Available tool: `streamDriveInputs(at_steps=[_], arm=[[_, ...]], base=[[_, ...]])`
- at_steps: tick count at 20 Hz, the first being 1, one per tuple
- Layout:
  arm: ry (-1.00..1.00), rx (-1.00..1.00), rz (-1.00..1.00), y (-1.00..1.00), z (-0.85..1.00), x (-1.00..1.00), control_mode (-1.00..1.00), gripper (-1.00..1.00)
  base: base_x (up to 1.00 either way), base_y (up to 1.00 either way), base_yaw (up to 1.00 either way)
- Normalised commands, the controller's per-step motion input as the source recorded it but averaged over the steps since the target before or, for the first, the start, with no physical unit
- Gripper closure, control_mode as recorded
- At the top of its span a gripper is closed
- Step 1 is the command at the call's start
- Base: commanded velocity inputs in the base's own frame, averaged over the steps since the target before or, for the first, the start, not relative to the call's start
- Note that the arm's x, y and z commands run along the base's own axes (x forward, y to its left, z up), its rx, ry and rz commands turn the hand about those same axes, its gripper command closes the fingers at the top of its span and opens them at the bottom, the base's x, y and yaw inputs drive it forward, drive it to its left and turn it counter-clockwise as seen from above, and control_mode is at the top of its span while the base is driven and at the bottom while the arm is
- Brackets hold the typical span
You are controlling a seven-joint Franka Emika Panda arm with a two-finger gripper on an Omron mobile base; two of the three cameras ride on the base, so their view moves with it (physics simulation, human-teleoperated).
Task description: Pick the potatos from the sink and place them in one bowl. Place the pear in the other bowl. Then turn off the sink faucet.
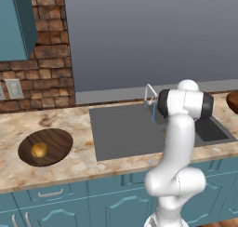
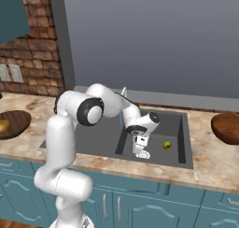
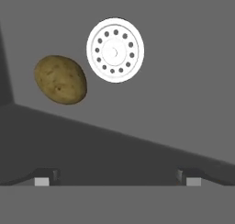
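Gripper (image 2: 142, 153) hangs wide open and empty, low inside the sink (image 2: 179, 129). Olive-green potato (image 3: 60, 79) lies on the basin floor just beside the white drain (image 3: 115, 50). Golden potato (image 1: 39, 150) sits in the dark wooden bowl (image 1: 58, 140).

- Flat, even rendered light in both base views; no glare, no blown highlights
- The counter (image 1: 83, 161) is bright and softly mottled; the sink (image 2: 179, 129) well reads dark
- Hand view is dim and grey, with a darker shaded wall below the white drain (image 3: 115, 50)
- Edges slightly jagged; no blur, no edge distortion
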Motion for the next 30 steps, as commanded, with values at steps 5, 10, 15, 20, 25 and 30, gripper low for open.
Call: streamDriveInputs(at_steps=[5,10,15,20,25,30], arm=[[0.0,0.0,0.0,-0.07,-0.38,0.47,-1.0,-1.0],[-0.01,0.0,0.0,-0.11,-0.37,0.58,-1.0,-1.0],[-0.03,0.0,0.0,-0.2,-0.42,0.51,-1.0,-1.0],[-0.05,0.0,0.0,-0.17,-0.45,0.44,-1.0,-1.0],[0.0,0.0,0.0,0.08,-0.35,0.26,-1.0,1.0],[0.01,0.0,0.0,0.47,-0.12,0.07,-1.0,1.0]], base=[[0.0,0.0,0.0],[0.0,0.0,0.0],[0.0,0.0,0.0],[0.0,0.0,0.0],[0.0,0.0,0.0],[0.0,0.0,0.0]])
